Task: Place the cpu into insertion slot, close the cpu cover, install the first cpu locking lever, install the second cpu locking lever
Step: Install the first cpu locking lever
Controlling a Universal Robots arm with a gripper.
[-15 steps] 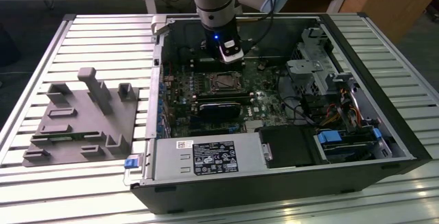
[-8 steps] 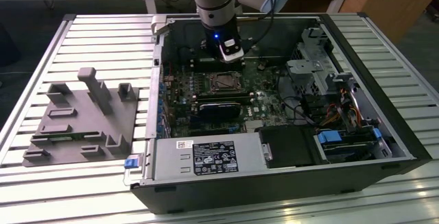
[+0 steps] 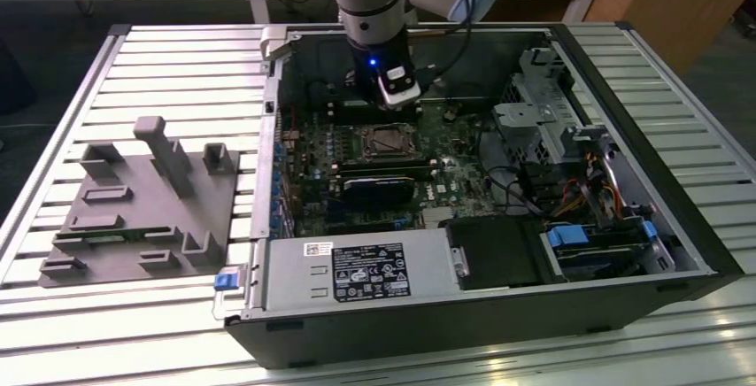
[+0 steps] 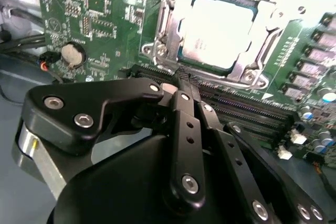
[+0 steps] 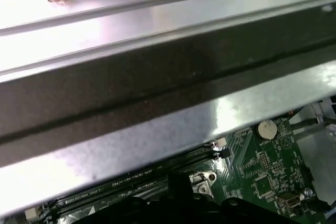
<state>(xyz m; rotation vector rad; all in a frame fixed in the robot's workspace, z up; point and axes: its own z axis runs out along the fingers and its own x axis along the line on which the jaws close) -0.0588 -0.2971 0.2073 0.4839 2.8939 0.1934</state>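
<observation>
Second wrist view: the cpu (image 4: pixel 218 32) is seen seated in the insertion slot (image 4: pixel 185 59), with the cpu cover (image 4: pixel 239 66) lowered around it as a silvery frame.

The end effector (image 4: pixel 181 85) is held just beside the socket's edge, fingers drawn together on nothing, presumably so that a locking lever can be worked. In the exterior view the end effector (image 3: pixel 395 96) is hung inside the open computer case (image 3: pixel 497 315) on the bench (image 3: pixel 154 50).

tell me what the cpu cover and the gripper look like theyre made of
The cpu cover looks like bare stamped metal: silvery and shiny, with thin bent edges. The gripper looks like black-coated or anodised metal, possibly hard plastic: matte dark links joined by bright screws.
</observation>
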